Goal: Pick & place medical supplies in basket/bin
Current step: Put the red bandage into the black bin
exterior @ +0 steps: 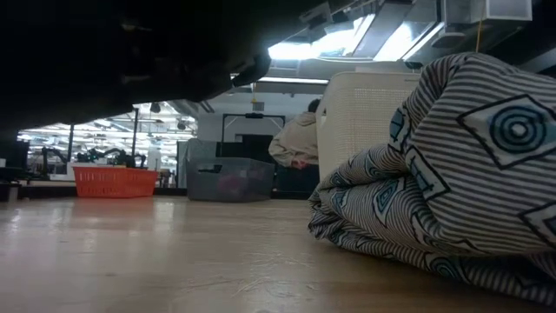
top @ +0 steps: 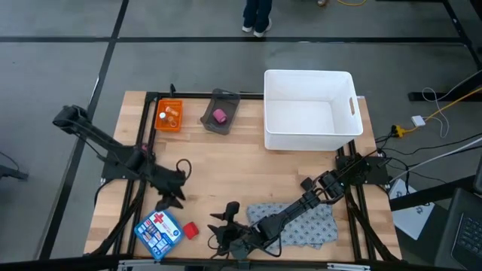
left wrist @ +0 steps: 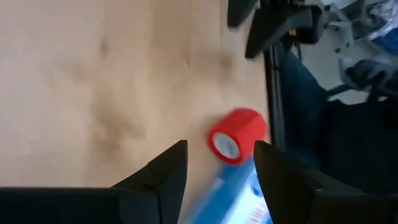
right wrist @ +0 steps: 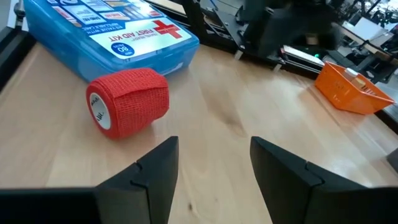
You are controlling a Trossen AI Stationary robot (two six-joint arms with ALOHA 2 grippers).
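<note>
Right gripper [top: 220,226]: low over the near edge of the table, fingers spread apart with nothing between them; the red roll lies just ahead of it.
Red roll [right wrist: 129,101]: on its side on the bare wood, touching or nearly touching the blue first-aid kit [right wrist: 111,34].
First-aid kit, placement: flat at the near left corner of the table, red cross facing up.
Cloth [top: 301,223]: grey patterned, bunched at the near right of the table, partly under the right arm.
Left gripper [top: 172,197]: a little farther back, above the wood just behind the kit and roll, fingers apart and holding nothing.
Orange basket [top: 169,116]: far left of the table, with small tan and white vials [top: 172,114] inside.
Grey tray [top: 221,113]: just right of the orange basket, with a pink roll [top: 219,116] in it.
White bin [top: 309,110]: far right of the table, nothing seen inside.
Person [exterior: 300,141]: beyond the table, seen in the low view.
</note>
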